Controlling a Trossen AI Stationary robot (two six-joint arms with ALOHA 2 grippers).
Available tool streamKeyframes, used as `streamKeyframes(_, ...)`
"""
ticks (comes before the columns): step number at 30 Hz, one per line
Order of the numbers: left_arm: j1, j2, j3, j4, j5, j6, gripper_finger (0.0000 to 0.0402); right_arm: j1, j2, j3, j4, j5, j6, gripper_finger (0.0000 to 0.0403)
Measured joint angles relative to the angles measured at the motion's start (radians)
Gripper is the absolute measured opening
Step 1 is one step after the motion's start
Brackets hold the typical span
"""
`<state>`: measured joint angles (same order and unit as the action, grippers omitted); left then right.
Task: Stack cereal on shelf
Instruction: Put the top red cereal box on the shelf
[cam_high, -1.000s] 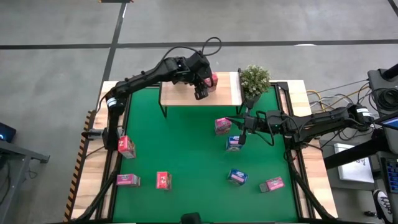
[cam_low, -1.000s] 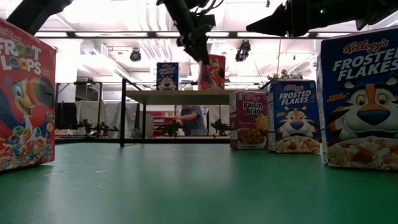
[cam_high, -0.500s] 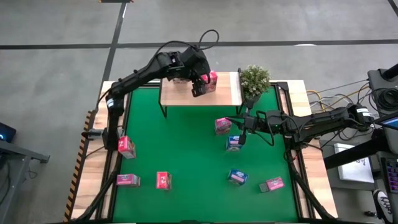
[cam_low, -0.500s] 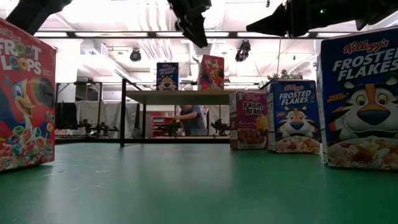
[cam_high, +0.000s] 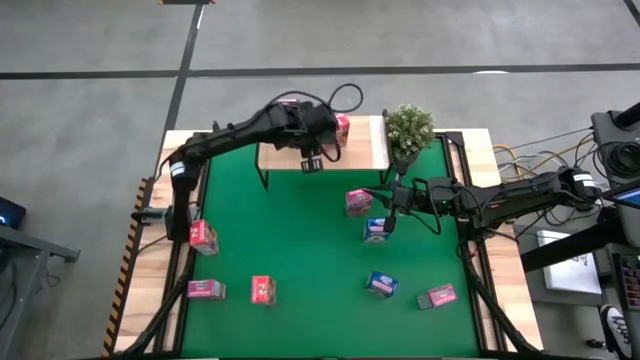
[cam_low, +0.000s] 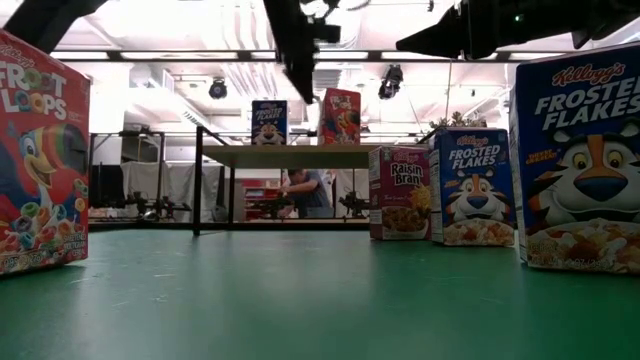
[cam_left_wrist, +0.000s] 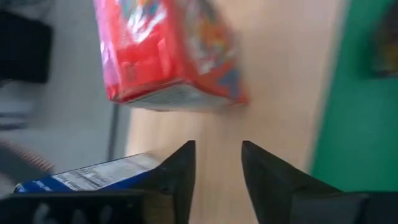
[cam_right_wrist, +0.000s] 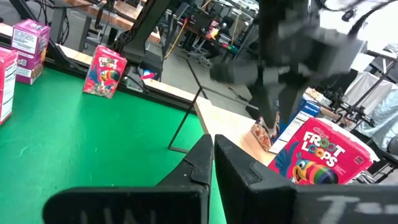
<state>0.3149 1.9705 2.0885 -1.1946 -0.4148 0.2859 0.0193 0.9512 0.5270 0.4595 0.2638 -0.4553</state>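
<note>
The shelf (cam_high: 365, 152) is a light wooden board on black legs at the mat's far edge. A red cereal box (cam_high: 342, 128) stands upright on it, and a blue box (cam_low: 268, 122) stands beside it. My left gripper (cam_high: 310, 160) hovers open above the shelf's near edge. In its wrist view the open fingers (cam_left_wrist: 217, 168) point at the board below the red box (cam_left_wrist: 168, 53), with the blue box (cam_left_wrist: 99, 174) to one side. My right gripper (cam_high: 392, 214) is shut (cam_right_wrist: 212, 152) and is held level, high above the green mat.
Several more boxes stand or lie on the green mat: pink (cam_high: 358, 202), blue (cam_high: 381, 284), pink (cam_high: 437, 296), red (cam_high: 262, 290), pink (cam_high: 205, 290), red (cam_high: 203, 235). A small potted plant (cam_high: 410, 128) stands at the shelf's right end. A person (cam_low: 305, 192) shows behind the table.
My left gripper has come away from the red box on the shelf and drawn back toward the table's near edge and slightly left. The red box stays upright on the shelf.
</note>
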Motion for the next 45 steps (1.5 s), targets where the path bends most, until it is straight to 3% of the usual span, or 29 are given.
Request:
streamKeyframes(9,0.013,0.000,-0.132,0.214,-0.014,0.044,0.0042,0.000,0.000,0.000,-0.002,0.000,0.000,0.0009)
streamKeyframes(19,0.043,0.003,-0.137,0.392,-0.014,0.072,0.0038,0.000,0.000,0.000,-0.001,0.000,-0.018,0.0009)
streamKeyframes(26,0.040,-0.001,-0.137,0.338,-0.010,0.026,0.0038,0.000,0.000,0.000,-0.001,0.000,-0.028,0.0009)
streamKeyframes(28,0.031,-0.008,-0.137,0.298,0.036,0.014,0.0038,0.000,0.000,0.000,-0.001,0.000,-0.027,0.0009)
streamKeyframes(31,0.019,-0.010,-0.143,0.286,0.190,0.030,0.0038,0.000,0.000,0.000,-0.002,0.000,-0.027,0.0009)
streamKeyframes(34,0.014,-0.010,-0.195,0.413,0.277,0.055,0.0038,0.000,0.000,0.000,-0.002,0.000,-0.026,0.0009)
streamKeyframes(39,0.023,-0.010,-0.276,0.606,0.227,0.083,0.0038,0.000,0.000,0.000,-0.005,0.000,-0.027,0.0009)
streamKeyframes(45,0.045,-0.010,-0.311,0.711,0.137,0.084,0.0038,0.000,0.000,0.000,-0.005,0.000,-0.034,0.0009)
